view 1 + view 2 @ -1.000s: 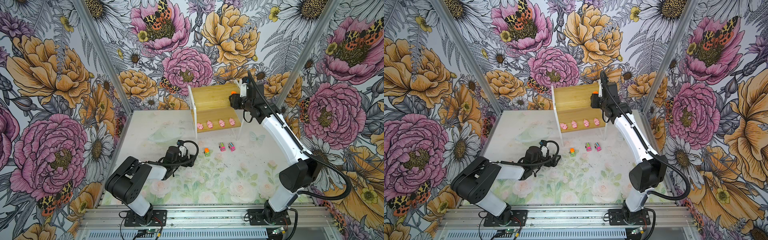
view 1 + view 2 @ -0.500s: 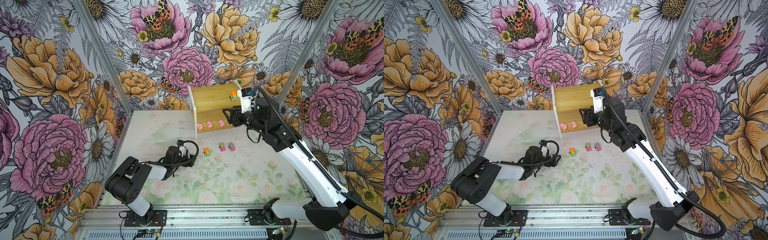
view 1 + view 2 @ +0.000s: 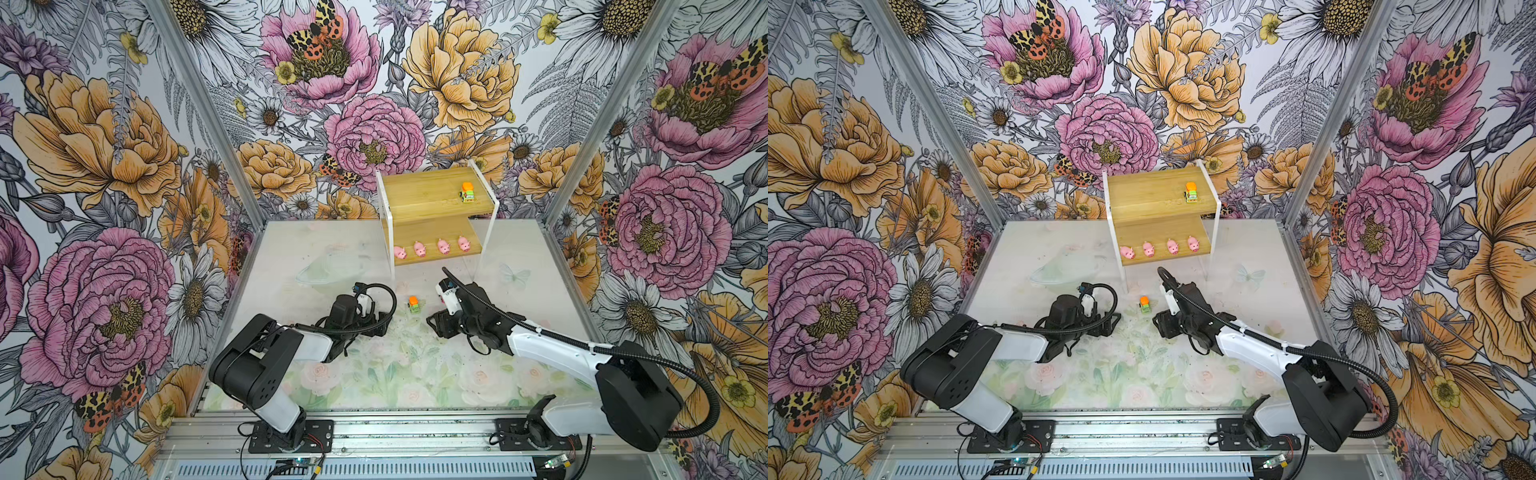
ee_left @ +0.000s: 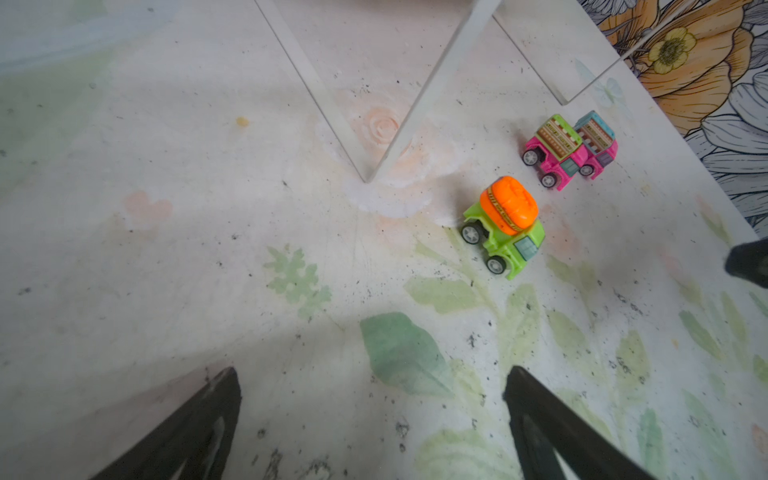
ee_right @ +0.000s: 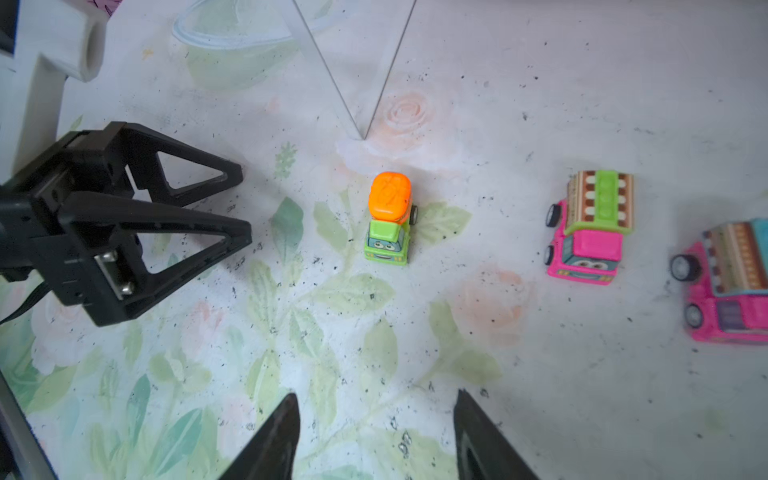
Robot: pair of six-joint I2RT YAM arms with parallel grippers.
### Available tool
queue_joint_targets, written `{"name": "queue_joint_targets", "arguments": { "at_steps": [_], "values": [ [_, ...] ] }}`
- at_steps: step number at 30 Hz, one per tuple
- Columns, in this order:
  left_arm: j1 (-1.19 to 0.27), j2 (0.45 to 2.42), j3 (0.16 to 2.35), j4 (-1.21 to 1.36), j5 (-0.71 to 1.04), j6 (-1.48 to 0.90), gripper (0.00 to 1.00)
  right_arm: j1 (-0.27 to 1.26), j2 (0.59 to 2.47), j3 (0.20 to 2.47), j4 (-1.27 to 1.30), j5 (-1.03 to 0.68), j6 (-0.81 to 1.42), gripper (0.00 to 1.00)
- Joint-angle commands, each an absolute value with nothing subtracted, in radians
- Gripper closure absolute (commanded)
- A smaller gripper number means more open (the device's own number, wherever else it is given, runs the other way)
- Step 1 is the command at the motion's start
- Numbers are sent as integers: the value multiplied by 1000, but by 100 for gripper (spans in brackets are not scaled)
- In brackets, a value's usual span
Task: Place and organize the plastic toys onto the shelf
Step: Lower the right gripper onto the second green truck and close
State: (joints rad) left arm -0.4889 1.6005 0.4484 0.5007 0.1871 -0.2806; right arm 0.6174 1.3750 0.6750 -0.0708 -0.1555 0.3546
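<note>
The left hand (image 4: 370, 374) and right hand (image 5: 376, 395) are both spread, holding nothing. A green truck (image 5: 388, 220) and two pink trucks (image 5: 590, 232) sit on the table (image 3: 374, 374). The shelf (image 3: 432, 199) holds four pigs (image 3: 419, 249) below, another green truck (image 3: 467, 192) on top.

Shelf (image 3: 428, 195): 4 pigs (image 3: 419, 249) low, grn truck (image 3: 468, 193) top; 3 trucks (image 5: 590, 241) off.

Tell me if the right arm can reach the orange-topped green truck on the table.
Probably yes: the open right gripper faces the green plastic truck with the orange top across bare table, nothing between; the left gripper sits off to one side.
</note>
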Motion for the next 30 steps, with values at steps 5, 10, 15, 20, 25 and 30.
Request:
{"name": "queue_joint_targets", "arguments": {
  "at_steps": [5,10,15,20,25,30],
  "values": [
    [-492,1594,430,518,234,-264,1,647,1522,739,169,-111,404,41],
    [-492,1591,426,522,229,-268,1,658,1622,803,163,-65,409,42],
    [-491,1592,426,522,227,-267,1,660,1697,849,167,-14,423,42],
    [-491,1599,430,523,230,-268,1,662,1772,895,166,-31,428,42],
    [-490,1596,427,523,227,-268,1,665,1815,914,164,-30,429,43],
    [-491,1594,425,523,219,-266,1,669,1844,917,174,-34,433,44]
  ]
}}
